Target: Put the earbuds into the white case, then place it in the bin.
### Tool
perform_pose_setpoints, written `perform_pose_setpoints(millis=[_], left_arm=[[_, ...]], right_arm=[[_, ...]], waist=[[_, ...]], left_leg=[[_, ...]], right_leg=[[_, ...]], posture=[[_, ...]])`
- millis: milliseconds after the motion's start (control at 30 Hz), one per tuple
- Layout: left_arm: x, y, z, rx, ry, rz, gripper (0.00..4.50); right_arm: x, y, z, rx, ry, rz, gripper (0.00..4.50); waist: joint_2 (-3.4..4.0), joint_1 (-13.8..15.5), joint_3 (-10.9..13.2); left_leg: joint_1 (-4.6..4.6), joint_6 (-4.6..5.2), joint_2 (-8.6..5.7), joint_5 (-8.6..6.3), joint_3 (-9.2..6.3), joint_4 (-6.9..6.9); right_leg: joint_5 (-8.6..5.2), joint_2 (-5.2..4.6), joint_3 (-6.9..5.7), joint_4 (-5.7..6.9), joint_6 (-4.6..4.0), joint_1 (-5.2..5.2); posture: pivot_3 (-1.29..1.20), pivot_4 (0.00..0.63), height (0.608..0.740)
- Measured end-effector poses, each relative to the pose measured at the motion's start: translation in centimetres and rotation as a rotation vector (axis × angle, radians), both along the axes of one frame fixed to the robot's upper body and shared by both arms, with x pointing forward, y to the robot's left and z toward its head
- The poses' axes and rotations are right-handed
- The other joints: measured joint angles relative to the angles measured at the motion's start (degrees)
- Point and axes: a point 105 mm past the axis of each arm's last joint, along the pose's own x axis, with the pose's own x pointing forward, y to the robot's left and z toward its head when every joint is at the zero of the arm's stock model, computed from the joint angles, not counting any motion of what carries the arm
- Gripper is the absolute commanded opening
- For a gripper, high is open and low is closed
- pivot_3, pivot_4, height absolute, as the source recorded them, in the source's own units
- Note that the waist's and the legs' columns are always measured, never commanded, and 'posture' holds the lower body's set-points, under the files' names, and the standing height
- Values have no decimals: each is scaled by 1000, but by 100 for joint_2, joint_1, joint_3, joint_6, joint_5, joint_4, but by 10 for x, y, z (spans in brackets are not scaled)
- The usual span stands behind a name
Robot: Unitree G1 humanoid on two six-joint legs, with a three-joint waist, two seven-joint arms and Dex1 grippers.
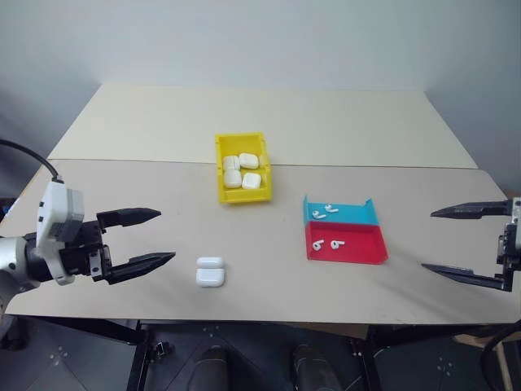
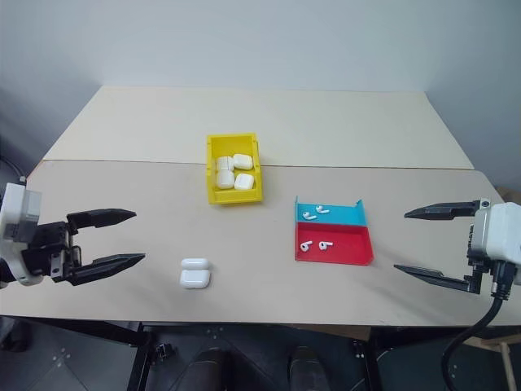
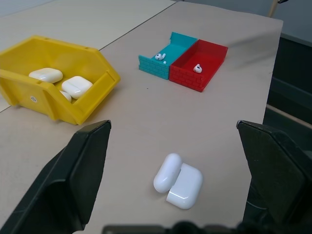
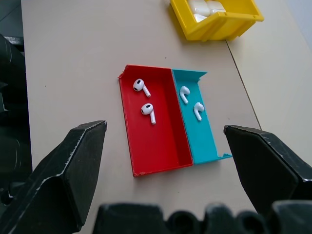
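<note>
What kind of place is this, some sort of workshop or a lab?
Probably a lab or test room: a plain beige table against a bare wall, with only sorted props on it, a yellow bin of white cases, red and blue trays of earbuds, and one open white case.

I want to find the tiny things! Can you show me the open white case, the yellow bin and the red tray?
white case [image 1: 210, 272], left eye view, its base.
yellow bin [image 1: 221, 175], left eye view, its left wall.
red tray [image 4: 161, 141], right wrist view, bare floor.
</note>
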Motion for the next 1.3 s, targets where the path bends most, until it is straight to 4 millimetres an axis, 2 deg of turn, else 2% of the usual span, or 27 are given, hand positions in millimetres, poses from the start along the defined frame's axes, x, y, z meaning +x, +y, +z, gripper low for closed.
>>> perform_pose_setpoints(millis=[333, 500, 633, 733, 867, 967, 1100, 1200, 1300], left_arm=[[15, 2, 9, 24, -62, 148, 4500], [26, -10, 20, 40, -57, 279, 4500], [27, -29, 26, 12, 4, 343, 4500], [34, -29, 26, 19, 52, 468, 4500], [32, -34, 11, 173, 110, 607, 4500], [19, -43, -3, 240, 212, 632, 4500], [-9, -57, -39, 306, 396, 610, 4500], [-22, -56, -55, 368, 461, 626, 4500], [-28, -61, -63, 327, 509, 643, 4500]], right_arm=[[4, -3, -5, -3, 24, -15, 4473], [11, -6, 0, -41, 29, -46, 4473], [12, -7, -2, -34, 60, -81, 4473], [11, -8, -8, -40, 89, -104, 4473], [11, -6, -13, -46, 106, -117, 4473], [14, -4, -15, -40, 111, -116, 4473], [21, -1, -19, -40, 125, -115, 4473], [25, 0, -17, -60, 139, -110, 4473], [28, -2, -13, -72, 151, -113, 4473]], waist=[[0, 2, 0], [0, 2, 0], [-1, 13, 0], [-2, 9, -1], [-8, -27, 0], [-5, -35, -1], [-2, -9, -1], [1, 17, -2], [7, 36, -3]], left_leg=[[0, 0, 0, 0, 0, 0], [3, 0, 0, 0, -2, 1], [0, 0, 0, 0, -5, 1], [7, 0, -2, 0, -7, 4], [13, -1, -1, -1, -3, 1], [20, -1, -1, -1, 2, -3], [27, -3, -2, 0, 10, -4], [35, -3, -3, 0, 13, -6], [49, -3, -3, 0, 13, -11]], right_leg=[[0, -1, 0, 0, 0, 1], [0, -1, 1, 7, 0, 1], [0, -2, 1, 8, 1, 0], [0, -2, 4, 14, 1, 5], [0, -3, 15, 16, 1, 4], [0, -4, 20, 18, -1, 4], [-3, -2, 20, 20, -6, 8], [-5, -1, 19, 15, -8, 17], [-6, -1, 14, 0, -9, 40]], posture=[[0, 150, 740], [0, 150, 740], [0, 150, 740], [0, 150, 740], [0, 150, 740], [0, 150, 740], [0, 150, 740], [0, 150, 740], [0, 150, 740]])
